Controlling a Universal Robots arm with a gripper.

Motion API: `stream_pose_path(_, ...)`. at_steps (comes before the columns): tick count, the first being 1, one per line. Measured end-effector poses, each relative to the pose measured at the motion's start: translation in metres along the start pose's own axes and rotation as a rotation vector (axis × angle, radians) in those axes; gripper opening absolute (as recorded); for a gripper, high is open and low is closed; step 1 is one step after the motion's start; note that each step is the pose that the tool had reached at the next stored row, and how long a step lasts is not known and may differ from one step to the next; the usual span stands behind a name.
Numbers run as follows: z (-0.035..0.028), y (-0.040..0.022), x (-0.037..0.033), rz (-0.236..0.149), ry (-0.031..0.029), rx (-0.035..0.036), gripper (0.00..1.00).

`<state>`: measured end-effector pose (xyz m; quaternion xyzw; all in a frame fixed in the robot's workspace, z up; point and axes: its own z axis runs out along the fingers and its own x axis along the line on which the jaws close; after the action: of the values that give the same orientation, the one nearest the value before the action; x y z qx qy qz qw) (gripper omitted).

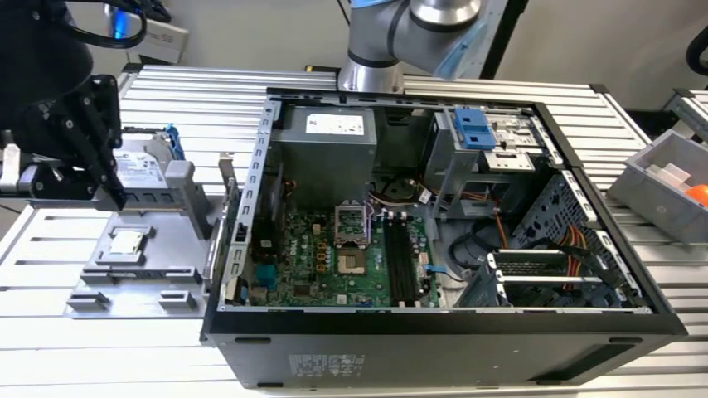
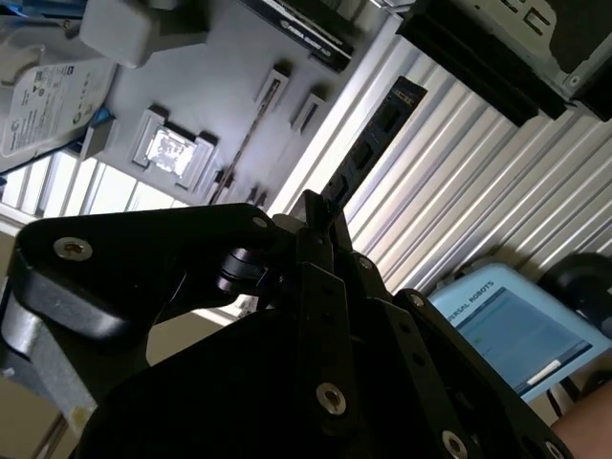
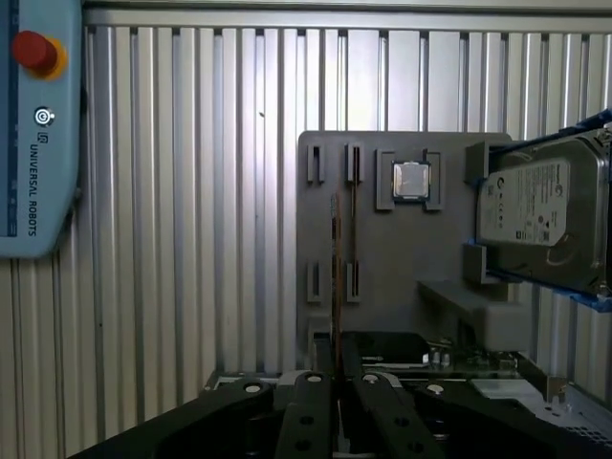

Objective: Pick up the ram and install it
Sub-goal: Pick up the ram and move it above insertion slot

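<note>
We're on a robotics lab bench, no doubt about it! A ribbed aluminium worktop (image 1: 99,348) runs under everything. Right below the pincer (image 1: 114,197) sits a grey fixture tray (image 1: 133,286) with moulded slots for computer parts. Beside the pincer lies an opened desktop tower (image 1: 443,352), its motherboard (image 1: 332,257) bared. Off to one side of the pincer, a teach pendant (image 3: 38,172) with a red stop button (image 3: 33,50) rests on the slats. The arm's base (image 1: 370,75) stands beyond the tower.
</note>
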<state>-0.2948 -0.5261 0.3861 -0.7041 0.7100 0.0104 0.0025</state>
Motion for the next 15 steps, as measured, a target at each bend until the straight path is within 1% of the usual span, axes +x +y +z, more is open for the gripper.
stream_pose_path(15, -0.0004, -0.0342, -0.0003, 0.000, 0.0000, 0.0000, 0.00)
